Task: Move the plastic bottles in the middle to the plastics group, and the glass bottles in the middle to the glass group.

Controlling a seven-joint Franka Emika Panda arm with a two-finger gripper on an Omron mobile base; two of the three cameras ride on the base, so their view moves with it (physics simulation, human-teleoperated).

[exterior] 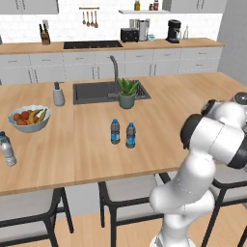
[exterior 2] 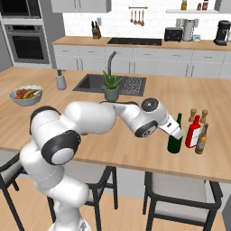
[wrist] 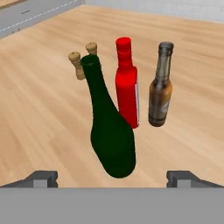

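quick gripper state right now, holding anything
Gripper: open, holding nothing; the fingers stand wide on either side of the green bottle, not touching it.

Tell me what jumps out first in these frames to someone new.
The tall dark green glass bottle stands upright on the wooden island beside the slim red bottle and the brown bottle, the open gripper just short of it. Two small blue-labelled plastic bottles wait mid-counter.
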